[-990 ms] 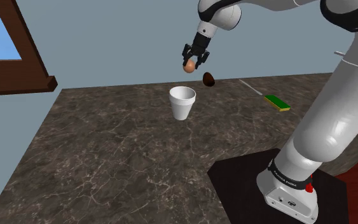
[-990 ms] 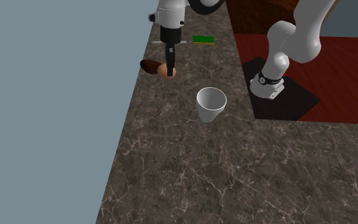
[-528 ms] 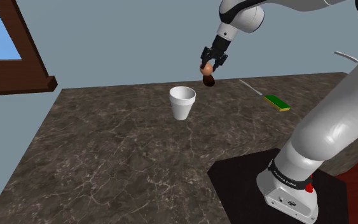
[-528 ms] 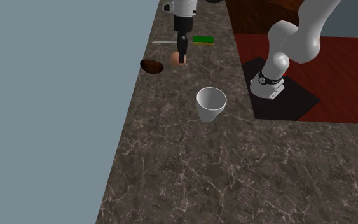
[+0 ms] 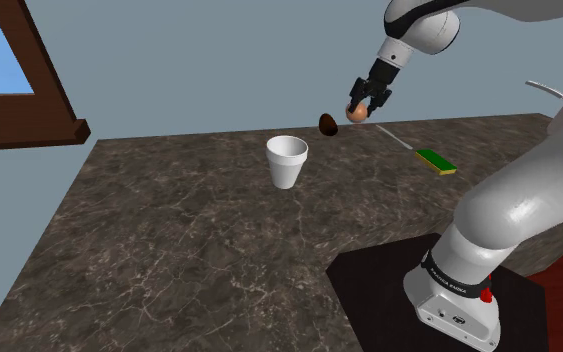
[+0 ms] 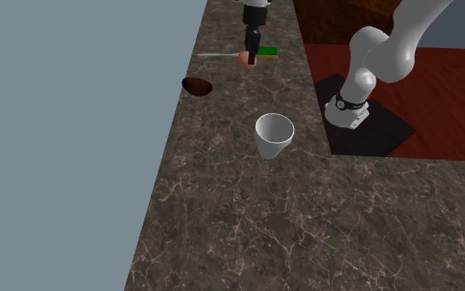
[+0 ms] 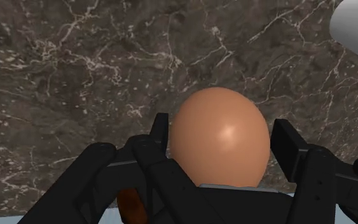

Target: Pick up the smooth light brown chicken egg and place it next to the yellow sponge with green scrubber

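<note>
Light brown egg (image 7: pixel 220 137) is clamped between the jaws of the gripper (image 5: pixel 359 108), aloft over the countertop (image 5: pixel 189 230) at its wall-side edge, near the green-topped yellow sponge (image 5: pixel 436 160). Pickup judged complete; final approach, lowering and release beside the sponge are outstanding.

Nothing is reading as legible text, number, brand or sign on any surface here. A dark band (image 5: pixel 455 282) around the foot of the arm, well apart from the pincer (image 5: pixel 358 110) and far below it, is carrying a short row of small white marks that look like lettering, but they are too small to make out. In the second exterior view the band is showing the same pale marks, again well apart from the pincer, and they are no more readable there.
</note>
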